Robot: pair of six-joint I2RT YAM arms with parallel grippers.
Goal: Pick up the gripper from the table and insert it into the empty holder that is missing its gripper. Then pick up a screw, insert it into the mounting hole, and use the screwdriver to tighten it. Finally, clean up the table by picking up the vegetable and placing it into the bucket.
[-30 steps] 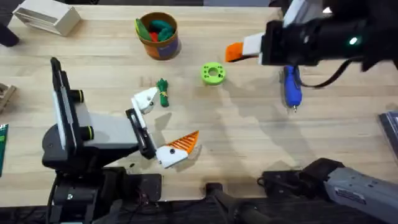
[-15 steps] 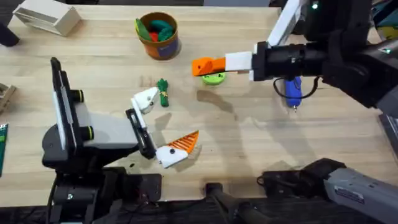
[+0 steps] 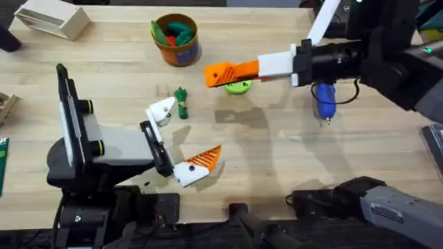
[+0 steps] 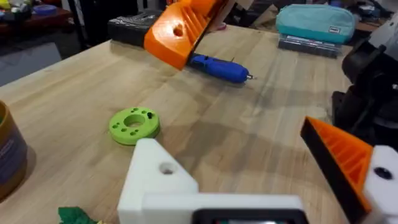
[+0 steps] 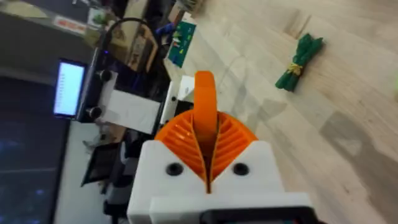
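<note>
Right gripper jaws clamped on the gripper, the small orange finger. In the right wrist view it stands pinched edge-on between the two orange ribbed pads, its tip poking out past them. Overhead, those jaws hang above the table, tip pointing toward the left arm, directly over the lime-green ring. Just behind the jaws, under the right arm's wrist, the screwdriver lies flat on the wood, bit end toward the arm bases.

Left gripper jaws apart, nothing between them. One jaw is the bare white holder, no finger on it, mounting hole visible in the left wrist view. The other jaw carries its orange striped finger and sits close to the table. Gap between holder and right jaws is well open; the held finger is apart from the holder, not touching.

The vegetable lies on the table just beside the holder, on its far side, touching or nearly so; can't tell which. Beyond that, the bucket stands upright near the far table edge with red and green pieces inside. White box at the far left corner, well apart from both jaws.
</note>
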